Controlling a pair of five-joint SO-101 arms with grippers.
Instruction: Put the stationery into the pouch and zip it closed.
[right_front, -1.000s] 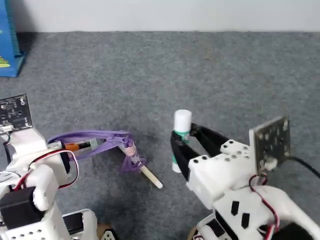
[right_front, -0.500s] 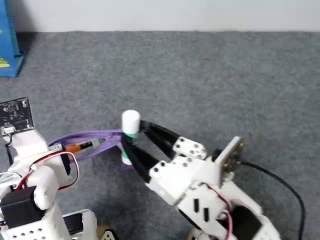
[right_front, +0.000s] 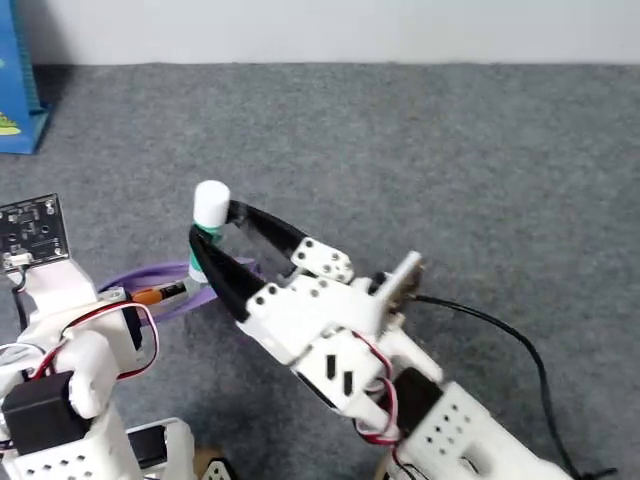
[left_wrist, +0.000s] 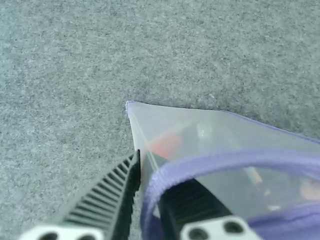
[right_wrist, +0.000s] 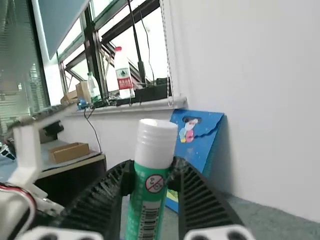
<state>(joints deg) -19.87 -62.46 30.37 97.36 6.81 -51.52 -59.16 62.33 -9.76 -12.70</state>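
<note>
Two wrist views: left claw (left_wrist: 144, 161) pinches pouch (left_wrist: 225, 132), right claw (right_wrist: 152, 169) grips glue stick (right_wrist: 156, 137).

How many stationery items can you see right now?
2. A glue stick stands clamped in the right hand, close to the pouch; an orange pen lies inside the pouch. Others may be hidden under the right arm or deeper in the pouch.

The right tool (right_front: 208, 232) has swung leftward across the tabletop, carrying the glue stick (right_front: 210, 203) over the pouch (right_front: 140, 277)
</note>
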